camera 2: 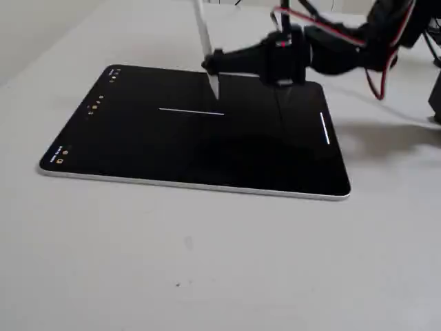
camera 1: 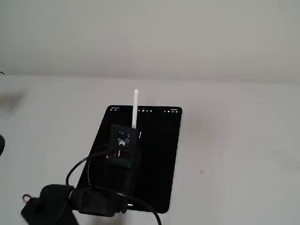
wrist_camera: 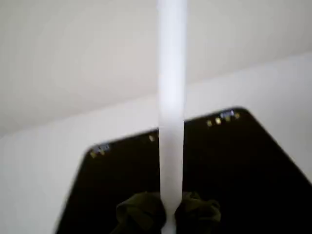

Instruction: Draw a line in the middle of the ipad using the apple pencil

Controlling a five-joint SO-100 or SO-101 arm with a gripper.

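Over ipad [camera 2: 138, 131] middle — arm outstretched, low; jaws clamped on near-upright apple pencil [camera 2: 204, 38], tip at line [camera 2: 191, 110] end.

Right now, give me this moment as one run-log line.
phase: drawing | jaws: shut on pencil | pencil: near upright, tip at right end of line | line: mid-screen on ipad | gripper: over ipad
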